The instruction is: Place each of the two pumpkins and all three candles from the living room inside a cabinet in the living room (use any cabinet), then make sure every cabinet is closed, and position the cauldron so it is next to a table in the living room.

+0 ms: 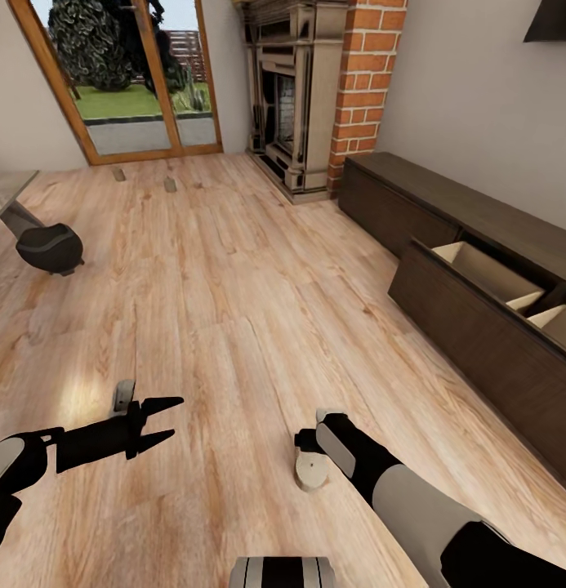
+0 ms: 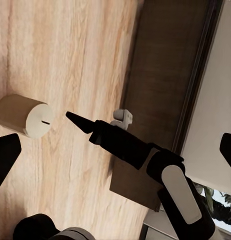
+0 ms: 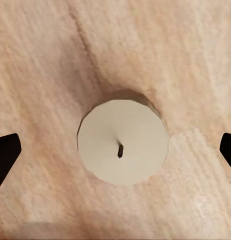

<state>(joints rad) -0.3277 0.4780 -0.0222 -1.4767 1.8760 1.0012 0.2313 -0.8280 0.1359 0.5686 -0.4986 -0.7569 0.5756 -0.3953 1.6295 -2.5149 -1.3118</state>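
the candle [image 1: 311, 472] stands upright on the wood floor [image 1: 233, 327], wick up, so its long axis is vertical. the right gripper [image 3: 115, 150] hangs straight above it, pointing down: in the right wrist view the candle top sits centred btwn the two dark fingertips [image 3: 5, 155], which are spread wide w/ bare floor on both sides of the candle, nothing pinched. so the move looks like a plain drop onto the candle, then squeeze; no sideways shift needed, i'd say.

the left gripper [image 1: 164, 420] is further from the candle, off to its left side and above the floor, jaws apart, holding nothing. right arm is clearly the nearer one.

the cabinet [image 1: 479, 327] lies beyond the candle on the right arm's side, w/ a drawer [image 1: 487, 273] pulled out showing a pale inside; that's prob where the candle goes. the cauldron [image 1: 50, 247] sits far from the candle, past the left arm, near a table [image 1: 9, 192] leg.
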